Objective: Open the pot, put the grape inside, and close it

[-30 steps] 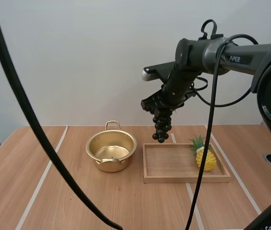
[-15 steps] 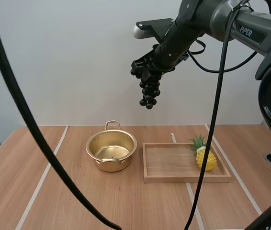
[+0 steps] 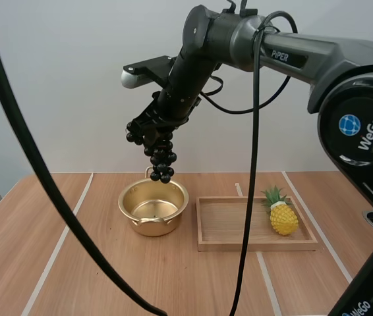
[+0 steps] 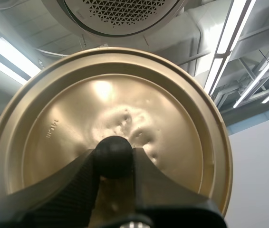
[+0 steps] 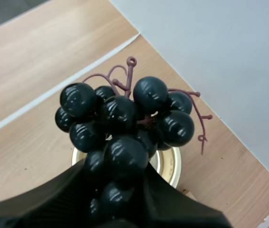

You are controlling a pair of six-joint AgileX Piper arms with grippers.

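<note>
Gold metal pot (image 3: 152,226), shiny; gold metal lid (image 4: 125,107), dimpled centre; bunch of grapes (image 5: 120,118), glossy black plastic; wooden tray (image 3: 256,247), matt, ribbed.

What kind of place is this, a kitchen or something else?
Probably a robot test bench, not a kitchen: a wooden table with white lines, a pineapple on a wooden tray, and the right claw holding grapes above a gold pot.

The right gripper (image 3: 148,135) holds a bunch of grapes (image 3: 162,161) above the open gold pot (image 3: 153,207); a pineapple (image 3: 283,216) lies in the wooden tray (image 3: 239,227) alongside.
</note>
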